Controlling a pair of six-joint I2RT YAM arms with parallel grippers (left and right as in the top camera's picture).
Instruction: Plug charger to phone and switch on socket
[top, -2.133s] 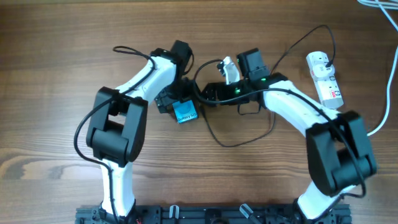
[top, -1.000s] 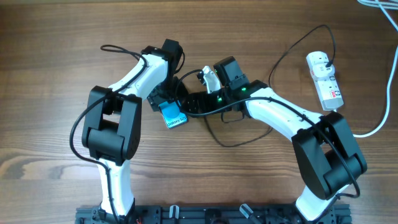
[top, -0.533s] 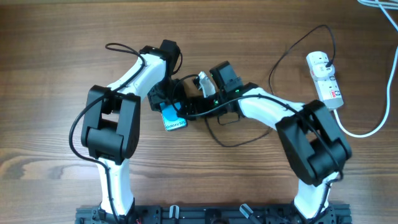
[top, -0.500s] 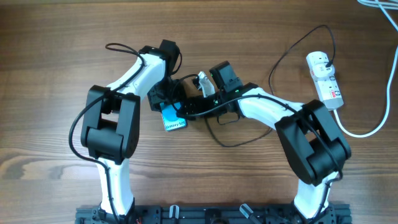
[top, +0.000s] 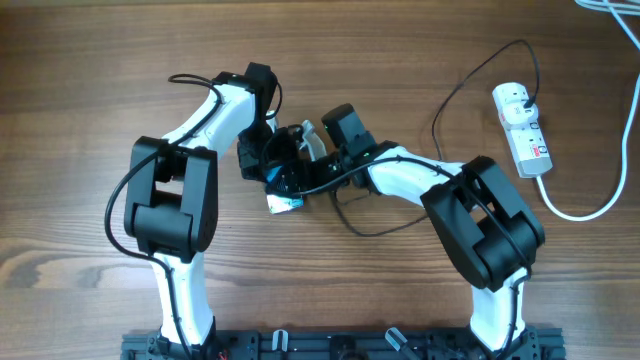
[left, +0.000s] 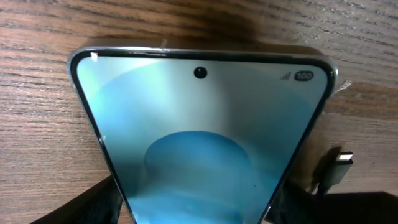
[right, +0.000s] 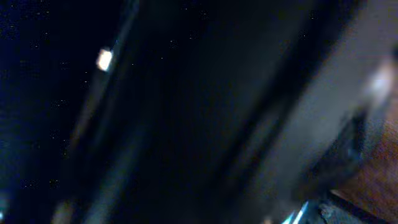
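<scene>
The phone (top: 283, 198) lies on the table with its cyan screen up, mostly covered by the two grippers. In the left wrist view the phone (left: 199, 137) fills the frame. My left gripper (top: 266, 166) is shut on its sides (left: 193, 208). The charger cable (top: 440, 110) runs from a plug in the socket (top: 522, 128) and loops to my right gripper (top: 299, 168). That gripper is open by the connector end beside the phone. The metal-tipped connector (left: 341, 159) shows just right of the phone's edge, not inserted. The right wrist view is dark and blurred.
The socket's thick white cord (top: 580, 212) curves off the right edge. A slack loop of black cable (top: 385, 230) lies on the wood in front of the right arm. Both forearms crowd the middle of the table.
Both arms have moved left with the phone. The right gripper has closed in on the phone and now covers more of it. The cable loop has stayed where it was.
</scene>
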